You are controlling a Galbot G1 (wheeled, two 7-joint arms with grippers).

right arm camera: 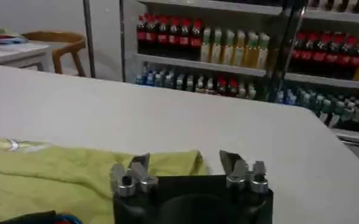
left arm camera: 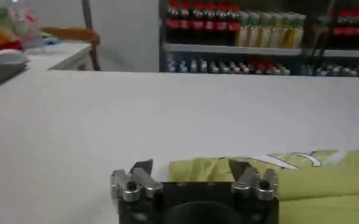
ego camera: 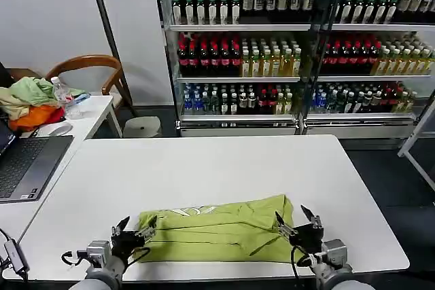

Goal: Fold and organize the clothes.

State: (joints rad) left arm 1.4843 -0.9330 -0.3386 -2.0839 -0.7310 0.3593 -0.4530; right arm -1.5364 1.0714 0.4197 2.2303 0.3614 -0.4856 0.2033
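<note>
A shop-like room; drink-bottle shelves stand behind a white table

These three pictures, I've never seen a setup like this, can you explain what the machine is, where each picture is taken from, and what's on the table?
It is a two-armed robot at a white table. The big picture looks down from a camera on its head; the other two come from cameras on its wrists, so each shows that arm's own hand up close.

On the table lies a lime green T-shirt, partly folded, with a bit of white print showing. The left hand is at the shirt's left end and the right hand at its right end. Both hands are open and hold nothing; in the wrist pictures the fingers stand apart at the shirt's edge.

A side table on the left carries a laptop and a heap of other clothes. Shelves of bottled drinks stand behind.
</note>
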